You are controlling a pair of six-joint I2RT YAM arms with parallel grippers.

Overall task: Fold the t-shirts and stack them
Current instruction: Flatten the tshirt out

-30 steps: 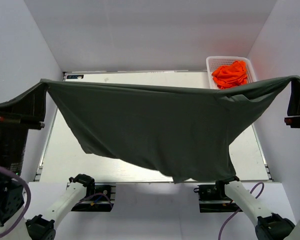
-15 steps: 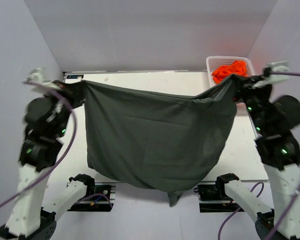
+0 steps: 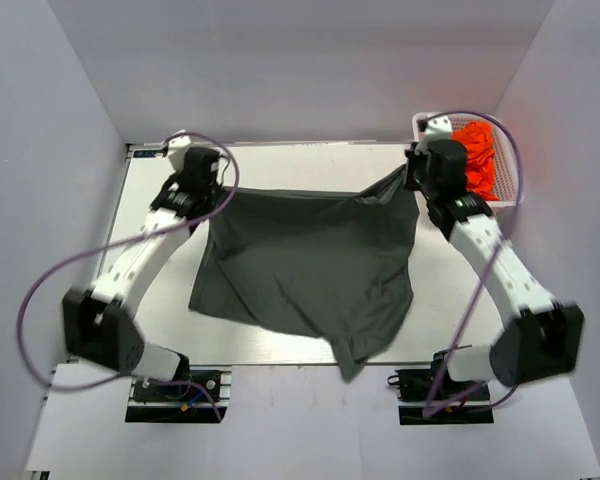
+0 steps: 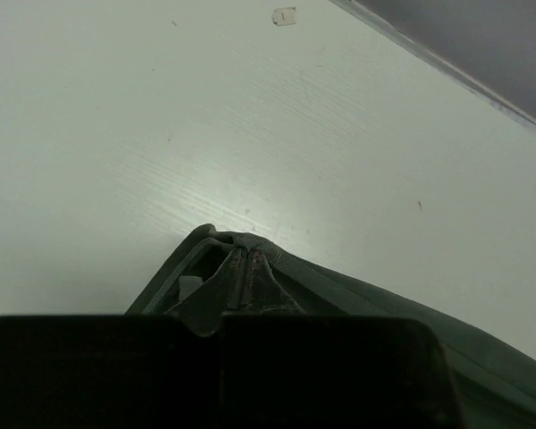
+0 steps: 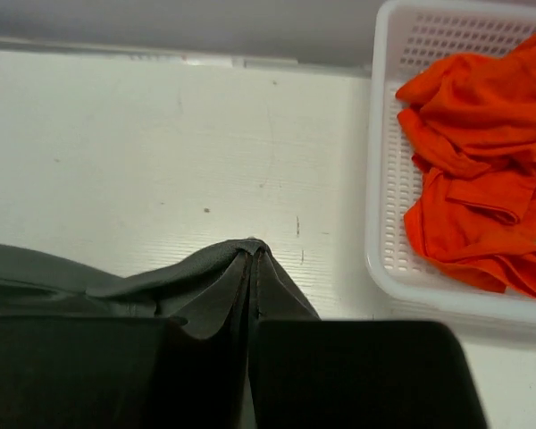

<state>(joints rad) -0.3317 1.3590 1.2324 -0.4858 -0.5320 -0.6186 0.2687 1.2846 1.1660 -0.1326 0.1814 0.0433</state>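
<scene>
The dark grey t-shirt (image 3: 310, 265) hangs stretched between my two grippers over the far half of the table, its lower part draped on the tabletop and one end hanging past the near edge. My left gripper (image 3: 208, 187) is shut on the shirt's far left corner (image 4: 277, 268). My right gripper (image 3: 412, 178) is shut on the far right corner (image 5: 210, 268). Bright orange t-shirts (image 3: 475, 160) lie crumpled in a white basket (image 3: 423, 122) at the far right, also in the right wrist view (image 5: 482, 210).
The white basket (image 5: 384, 179) stands just right of my right gripper. White walls enclose the table (image 3: 280, 160) at the back and both sides. A small label (image 4: 284, 15) sits on the tabletop near the far edge.
Both arms have swung forward and down from high near the camera to the far part of the table. The grey shirt went from spread in the air to partly lying on the table.
</scene>
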